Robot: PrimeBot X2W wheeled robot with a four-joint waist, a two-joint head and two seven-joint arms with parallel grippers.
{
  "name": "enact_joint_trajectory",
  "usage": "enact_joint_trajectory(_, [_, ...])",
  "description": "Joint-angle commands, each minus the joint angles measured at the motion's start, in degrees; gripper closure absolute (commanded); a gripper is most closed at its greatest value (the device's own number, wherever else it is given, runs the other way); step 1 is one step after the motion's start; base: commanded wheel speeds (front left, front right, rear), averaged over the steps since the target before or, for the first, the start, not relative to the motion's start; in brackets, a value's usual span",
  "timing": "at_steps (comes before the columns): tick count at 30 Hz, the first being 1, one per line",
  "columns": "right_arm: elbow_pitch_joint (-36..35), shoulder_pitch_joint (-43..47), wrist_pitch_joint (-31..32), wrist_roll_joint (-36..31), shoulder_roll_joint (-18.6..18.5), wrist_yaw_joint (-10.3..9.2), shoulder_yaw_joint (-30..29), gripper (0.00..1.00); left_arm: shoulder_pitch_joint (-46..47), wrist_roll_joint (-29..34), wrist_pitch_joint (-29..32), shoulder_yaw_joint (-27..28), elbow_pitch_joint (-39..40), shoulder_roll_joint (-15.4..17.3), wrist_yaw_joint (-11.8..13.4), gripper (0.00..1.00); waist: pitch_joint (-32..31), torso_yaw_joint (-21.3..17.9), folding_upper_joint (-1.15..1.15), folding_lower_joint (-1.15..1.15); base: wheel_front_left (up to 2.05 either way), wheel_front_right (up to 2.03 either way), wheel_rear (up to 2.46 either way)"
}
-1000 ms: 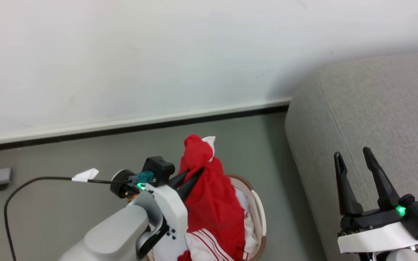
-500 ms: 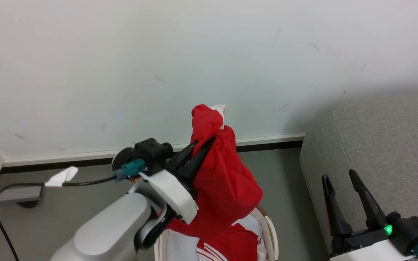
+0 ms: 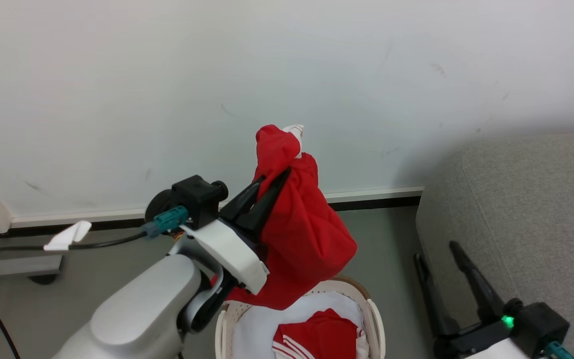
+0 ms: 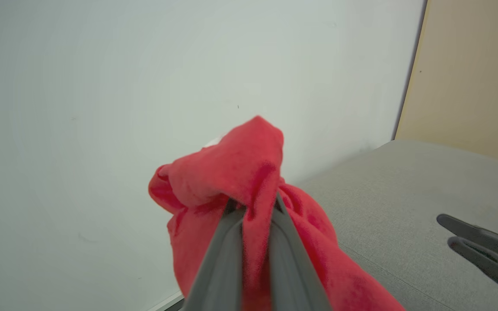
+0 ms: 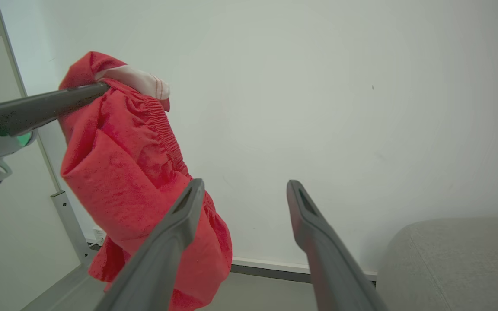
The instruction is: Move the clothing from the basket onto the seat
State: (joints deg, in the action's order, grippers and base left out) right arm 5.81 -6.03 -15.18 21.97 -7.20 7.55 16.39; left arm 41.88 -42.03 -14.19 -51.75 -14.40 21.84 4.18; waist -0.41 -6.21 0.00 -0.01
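Fingers [image 3: 254, 199] of my left gripper [image 3: 274, 175] are clamped together on a red garment [image 3: 307, 239], which hangs above the basket [image 3: 375, 324] on the floor [image 3: 391, 239]. Red-and-white clothing [image 3: 317, 335] lies inside the basket. My right gripper [image 3: 436, 249] stands with fingers apart, holding nothing, just beside the grey seat [image 3: 531, 199] at far right.

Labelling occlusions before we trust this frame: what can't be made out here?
All in the head view.
Basket: bottom edge cuts off its near part.
Red-and-white clothing inside it: cut by the same edge; piece count unclear.
Red garment in the left gripper: lower left part hidden behind that arm's wrist.
Right gripper: blurred, base cut off at the bottom.
Seat: runs past the right edge.
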Motion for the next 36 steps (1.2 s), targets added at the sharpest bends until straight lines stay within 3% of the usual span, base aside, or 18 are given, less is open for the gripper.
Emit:
enact_joint_trajectory(1, [-0.46, -0.71, 0.05, 0.73, -0.88, -0.12, 2.16, 0.0, 0.05, -0.77, 0.02, 0.47, -0.12, 0.39, 0.35, 1.0, 0.13, -0.11, 0.0, 0.01, 0.0, 0.0, 0.0])
enact_joint_trajectory(7, [-0.66, -4.08, 0.04, 0.26, -3.35, -0.12, 12.12, 0.0, -0.02, -1.17, 0.3, 0.26, -1.0, -0.18, 0.24, 1.0, 0.46, 0.12, 0.0, 0.01, 0.0, 0.0, 0.0])
enact_joint_trajectory(13, [3.42, -9.8, 0.05, -2.29, -4.84, -0.12, 19.79, 0.0, -0.31, -1.49, 0.12, -0.29, -2.24, -1.12, -0.47, 1.0, 0.01, 1.4, 0.0, 0.01, 0.0, 0.0, 0.0])
enact_joint_trajectory(23, [14.22, -16.16, 0.05, -4.39, -4.06, -0.12, 22.94, 0.0, -1.32, -1.15, 0.88, -4.17, -2.88, -4.93, -2.73, 1.0, -1.98, 6.62, 0.0, 0.01, 0.0, 0.0, 0.0])
enact_joint_trajectory(36, [26.58, -21.77, 0.05, 4.69, -5.89, -0.12, 31.65, 0.0, -1.0, -1.24, 2.74, -8.26, -2.63, -9.44, -4.83, 1.0, -3.58, 13.48, 0.0, 0.01, 0.0, 0.0, 0.0])
